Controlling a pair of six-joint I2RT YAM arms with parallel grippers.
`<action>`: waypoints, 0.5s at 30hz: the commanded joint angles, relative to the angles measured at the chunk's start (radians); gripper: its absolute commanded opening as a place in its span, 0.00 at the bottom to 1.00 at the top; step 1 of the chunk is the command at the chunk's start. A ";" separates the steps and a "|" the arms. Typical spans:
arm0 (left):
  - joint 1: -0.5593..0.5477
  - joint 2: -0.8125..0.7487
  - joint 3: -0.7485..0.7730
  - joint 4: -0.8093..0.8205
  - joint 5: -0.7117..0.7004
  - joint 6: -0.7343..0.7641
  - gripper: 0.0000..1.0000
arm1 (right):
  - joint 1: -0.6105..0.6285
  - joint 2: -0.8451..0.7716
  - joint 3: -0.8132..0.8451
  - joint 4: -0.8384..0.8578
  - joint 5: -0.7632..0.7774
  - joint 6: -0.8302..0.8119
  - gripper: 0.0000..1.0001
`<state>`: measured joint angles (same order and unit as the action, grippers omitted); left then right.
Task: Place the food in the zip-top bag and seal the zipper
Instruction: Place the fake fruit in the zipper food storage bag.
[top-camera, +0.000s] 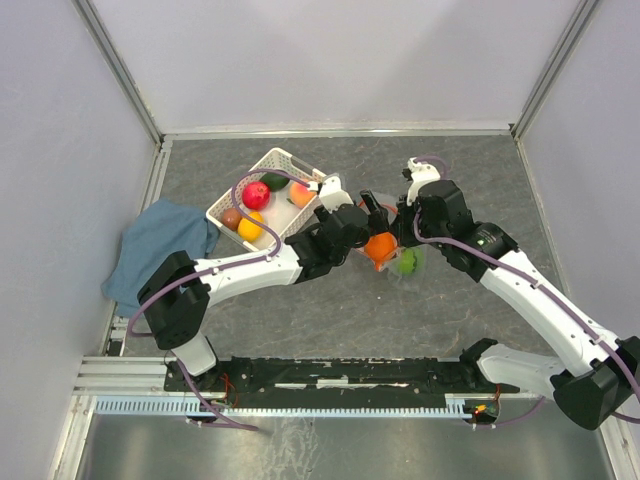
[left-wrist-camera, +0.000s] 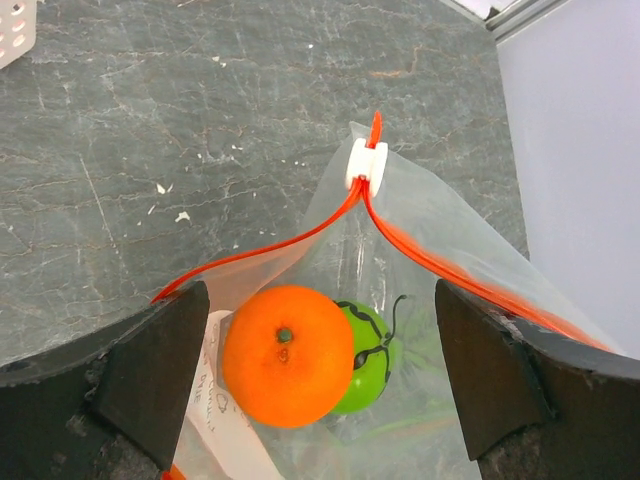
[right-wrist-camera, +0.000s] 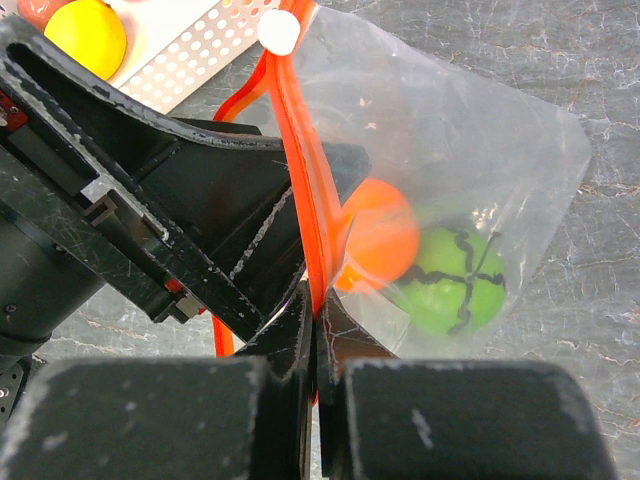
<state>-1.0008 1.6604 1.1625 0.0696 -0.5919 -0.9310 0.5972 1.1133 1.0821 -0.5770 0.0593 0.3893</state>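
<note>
So here's where we're at: two pieces of the food are in the zip-top bag (left-wrist-camera: 440, 215), the orange (left-wrist-camera: 288, 355) and the green round one (left-wrist-camera: 372, 355), sitting side by side and touching at the bottom. The bag lies near the middle of the table, and in the overhead view the white basket (top-camera: 283, 158) is at about 10 o'clock from it. The basket holds the rest: red apple (top-camera: 256, 194), avocado (top-camera: 274, 181), peach (top-camera: 301, 193), lemon (top-camera: 249, 229) and the brown piece (top-camera: 231, 217). By our count that's two in and five to go, so we're well under halfway on the loading. The left gripper (left-wrist-camera: 322, 370) hangs right over the bag mouth with its jaws spread wide and nothing between them. The right gripper (right-wrist-camera: 313, 320) is clamped tight on the zipper (left-wrist-camera: 420, 255), pinching the red strip to keep the mouth propped up. The slider (left-wrist-camera: 366, 163) is parked at the 12 o'clock end of the mouth in the left wrist view, so we'd say sealing hasn't started. There's also a blue cloth (top-camera: 160, 240) out at 9 o'clock, not involved.
</note>
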 joint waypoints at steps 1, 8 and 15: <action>-0.004 -0.032 0.039 -0.027 0.012 -0.025 1.00 | 0.001 -0.002 0.002 0.074 -0.013 0.015 0.02; -0.004 -0.139 0.061 -0.207 0.122 0.043 1.00 | 0.001 0.000 0.008 0.070 0.010 0.011 0.01; -0.004 -0.268 0.053 -0.392 0.184 0.087 0.98 | 0.001 0.016 0.013 0.074 0.010 0.007 0.01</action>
<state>-1.0019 1.4860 1.1820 -0.2031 -0.4458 -0.8997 0.5976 1.1206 1.0817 -0.5602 0.0605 0.3897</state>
